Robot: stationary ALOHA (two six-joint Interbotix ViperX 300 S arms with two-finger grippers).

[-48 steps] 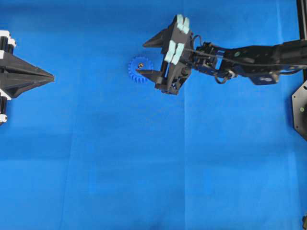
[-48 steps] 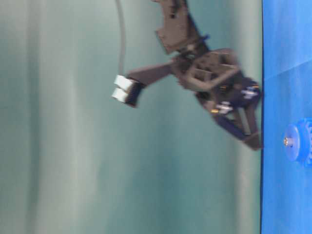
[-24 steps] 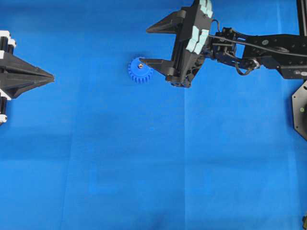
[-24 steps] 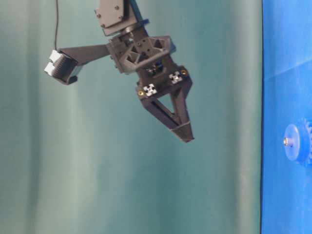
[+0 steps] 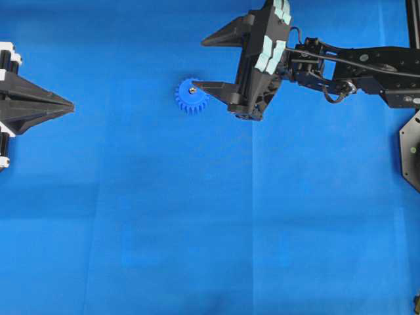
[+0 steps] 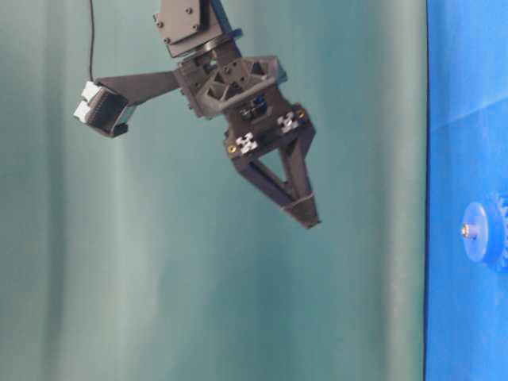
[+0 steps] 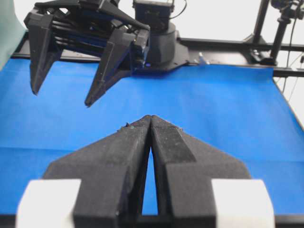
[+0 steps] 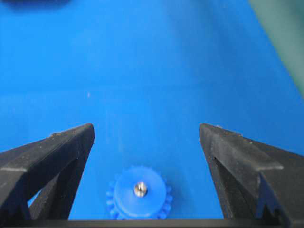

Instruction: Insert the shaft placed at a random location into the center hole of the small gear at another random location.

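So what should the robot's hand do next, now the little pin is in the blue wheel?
Probably just pull the right hand further up and away. The shaft already stands in the center hole of the small gear, and the hand is open, holding nothing and hanging clear above the wheel in the table-level view. The left hand is shut and parked far off, so nothing else seems left to do.

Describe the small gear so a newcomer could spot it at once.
On the blue table cover, look just off the lower fingertip of the open right gripper. There lies the small gear, a toothed blue wheel. A silvery shaft in its hub marks it out.
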